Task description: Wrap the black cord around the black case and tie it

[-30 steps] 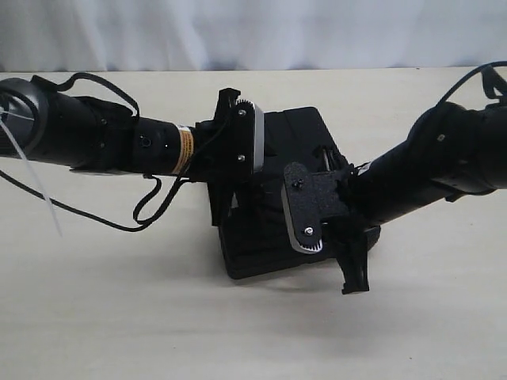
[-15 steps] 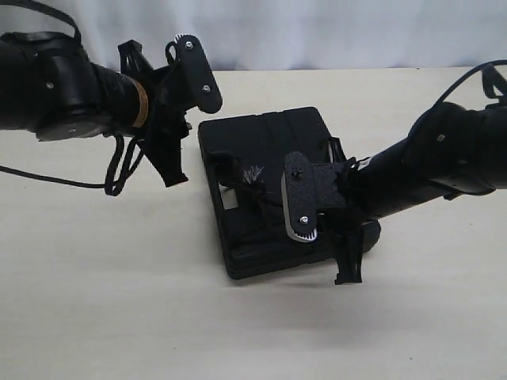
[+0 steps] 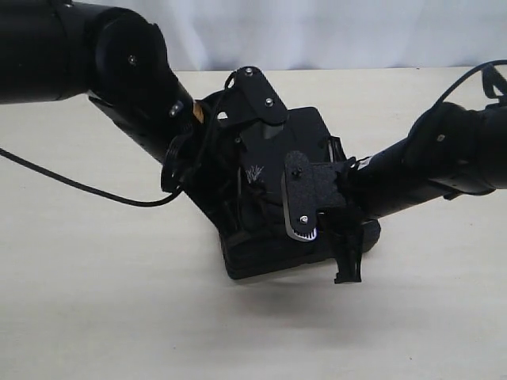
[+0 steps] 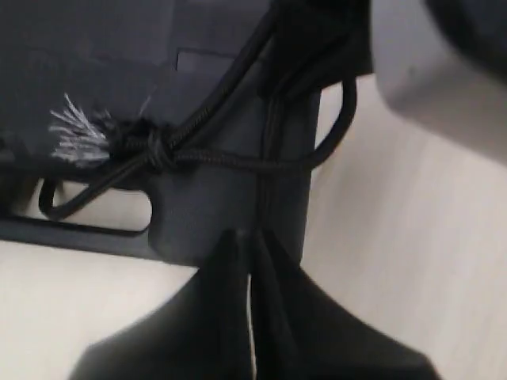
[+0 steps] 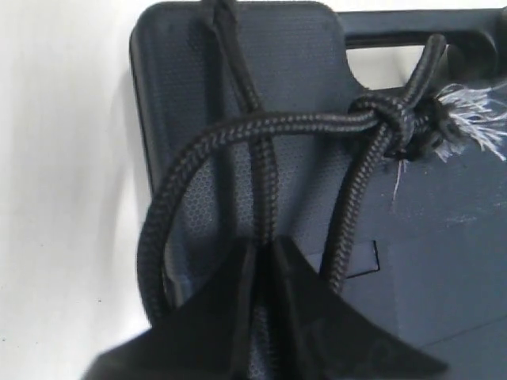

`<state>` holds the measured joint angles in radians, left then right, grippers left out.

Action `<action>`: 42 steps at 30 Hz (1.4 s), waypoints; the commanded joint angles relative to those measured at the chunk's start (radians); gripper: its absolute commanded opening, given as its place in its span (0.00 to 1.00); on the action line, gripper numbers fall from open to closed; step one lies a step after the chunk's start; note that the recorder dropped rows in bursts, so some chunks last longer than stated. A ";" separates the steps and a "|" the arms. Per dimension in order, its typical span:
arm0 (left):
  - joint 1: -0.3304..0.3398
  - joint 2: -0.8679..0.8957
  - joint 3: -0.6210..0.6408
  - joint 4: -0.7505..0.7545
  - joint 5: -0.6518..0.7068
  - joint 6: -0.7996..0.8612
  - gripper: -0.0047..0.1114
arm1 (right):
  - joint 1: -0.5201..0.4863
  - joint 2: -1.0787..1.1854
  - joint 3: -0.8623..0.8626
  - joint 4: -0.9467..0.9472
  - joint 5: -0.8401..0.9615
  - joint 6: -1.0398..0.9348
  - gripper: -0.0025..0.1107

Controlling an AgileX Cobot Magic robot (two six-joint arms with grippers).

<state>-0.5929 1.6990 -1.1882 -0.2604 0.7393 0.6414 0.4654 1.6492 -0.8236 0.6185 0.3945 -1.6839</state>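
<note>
Case (image 3: 305, 131) lies on tabletop (image 3: 119, 309), mid-scene, both arms over it. Cord (image 5: 269, 123) looped across its face, tied off nr handle slot (image 5: 388, 57); frayed end (image 5: 475, 119) sticks out just beside knot (image 5: 388, 119). L gripper (image 4: 250, 249): jaws closed, pinching a cord strand at case edge. R gripper (image 5: 260, 252): jaws closed too, nipping a strand over the textured panel.

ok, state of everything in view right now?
black case: closed, on the table.
black cord: looped around the case, knotted by the handle slot, frayed end free.
left gripper: fingers shut on a cord strand.
right gripper: fingers shut on a cord strand.
</note>
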 commanded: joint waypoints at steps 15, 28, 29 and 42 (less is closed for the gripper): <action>-0.070 0.163 0.001 0.215 -0.031 -0.091 0.39 | 0.002 0.000 -0.002 0.002 -0.002 0.017 0.06; 0.051 0.047 0.009 -0.009 -0.006 0.108 0.39 | 0.002 0.000 -0.002 0.002 0.000 0.052 0.06; 0.060 0.047 0.027 -0.077 0.003 0.195 0.39 | 0.002 0.000 -0.002 0.002 0.000 0.054 0.06; 0.063 0.053 0.179 -0.326 -0.229 0.541 0.39 | 0.002 0.000 -0.002 0.002 0.000 0.058 0.06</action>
<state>-0.5336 1.7517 -1.0143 -0.5410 0.5401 1.1637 0.4670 1.6585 -0.8219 0.6172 0.3941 -1.6315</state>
